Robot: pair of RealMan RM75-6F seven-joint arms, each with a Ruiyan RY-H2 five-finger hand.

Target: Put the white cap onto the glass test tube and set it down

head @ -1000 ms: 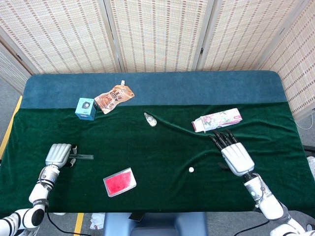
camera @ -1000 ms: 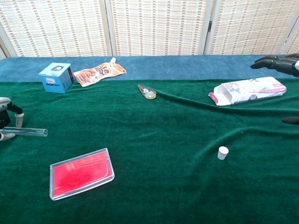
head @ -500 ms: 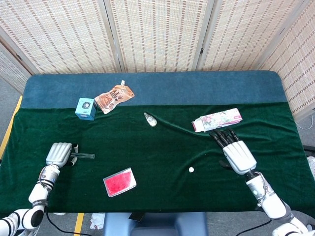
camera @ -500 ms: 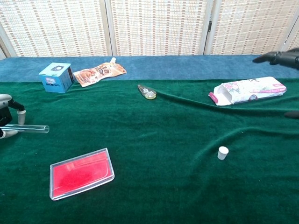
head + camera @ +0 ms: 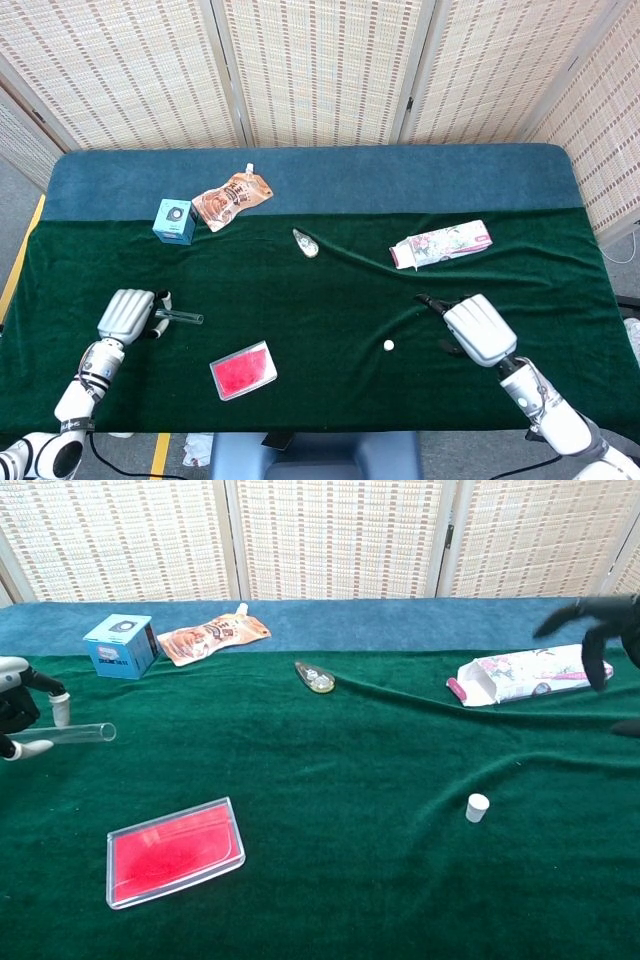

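On green velvet, left hand grips the clear glass tube; right hand half-curled in the air to the right of the round white cap

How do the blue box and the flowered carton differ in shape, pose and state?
The blue box is a small closed cube standing on its base; the flowered carton is long and flat, lying on its side with one end flap open. The box is teal, the carton white and pink. Both rest untouched on the cloth.
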